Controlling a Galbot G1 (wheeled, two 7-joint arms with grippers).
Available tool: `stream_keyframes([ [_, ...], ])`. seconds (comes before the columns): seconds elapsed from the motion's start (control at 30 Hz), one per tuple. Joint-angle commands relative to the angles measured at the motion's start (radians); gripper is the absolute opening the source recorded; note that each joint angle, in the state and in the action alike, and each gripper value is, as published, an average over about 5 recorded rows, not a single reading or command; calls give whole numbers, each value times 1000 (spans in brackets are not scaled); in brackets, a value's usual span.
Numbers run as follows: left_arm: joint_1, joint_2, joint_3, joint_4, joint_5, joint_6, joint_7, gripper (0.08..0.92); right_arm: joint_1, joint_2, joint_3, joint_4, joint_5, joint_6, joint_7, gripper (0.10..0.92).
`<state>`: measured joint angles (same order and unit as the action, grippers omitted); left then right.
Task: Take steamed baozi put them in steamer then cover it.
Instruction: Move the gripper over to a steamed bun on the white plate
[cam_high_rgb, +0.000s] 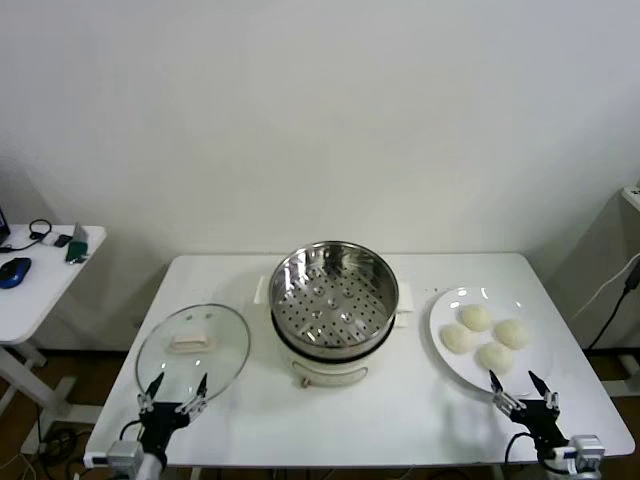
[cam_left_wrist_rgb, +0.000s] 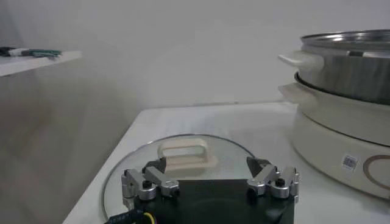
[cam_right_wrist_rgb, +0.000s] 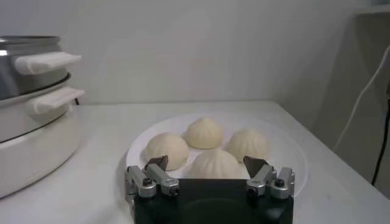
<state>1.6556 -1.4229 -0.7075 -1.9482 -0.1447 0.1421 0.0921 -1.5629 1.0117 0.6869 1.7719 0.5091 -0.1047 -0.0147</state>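
Four small round cream-white dough buns lie on one flat white plate on the white desk, right of the single empty round steel steamer. They look soft and light, so a gentle hold across the sides seems best. One round glass lid lies left. The left gripper and right gripper hang with jaws released, holding nothing.

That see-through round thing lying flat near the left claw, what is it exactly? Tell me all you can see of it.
It is a round clear glass lid with a thin metal rim and a cream-white loop handle on top. It lies flat, handle up, on the white table, apart from the shiny steel steamer on its cream-white base to its right. The open left gripper hangs by its near edge; no contact shows.
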Motion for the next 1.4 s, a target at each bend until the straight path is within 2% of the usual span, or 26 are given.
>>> stream_keyframes([
  [0.03, -1, 3, 4, -6, 3, -1, 1, 823, 240, -170, -35, -33, -41, -165, -17, 823],
  [0.13, -3, 4, 6, -10, 4, -1, 1, 823, 367, -277, -109, -88, -87, -180, -68, 823],
  [0.37, -6, 3, 7, -17, 6, 1, 2, 823, 731, -546, -479, -250, -176, -175, -325, 823],
  [0.5, -1, 3, 12, -23, 19, -6, 4, 823, 925, -684, -730, -348, -293, -106, -593, 823],
  [0.63, 6, 2, 22, -25, 39, -16, 10, 823, 1184, -736, -989, -468, -437, 70, -888, 823],
  [0.77, 6, 1, 25, -26, 48, -19, 14, 823, 1495, -715, -1311, -564, -448, 182, -1101, 823],
  [0.9, 6, 2, 21, -30, 50, -20, 17, 823, 1789, -629, -1626, -650, -408, 210, -1201, 823],
  [1.07, 10, 1, 20, -31, 50, -24, 17, 823, 1953, -471, -1817, -779, -393, 213, -1227, 823],
  [1.4, 11, -1, 18, -27, 48, -36, 16, 823, 1889, -220, -1841, -1008, -429, 206, -1212, 823],
])
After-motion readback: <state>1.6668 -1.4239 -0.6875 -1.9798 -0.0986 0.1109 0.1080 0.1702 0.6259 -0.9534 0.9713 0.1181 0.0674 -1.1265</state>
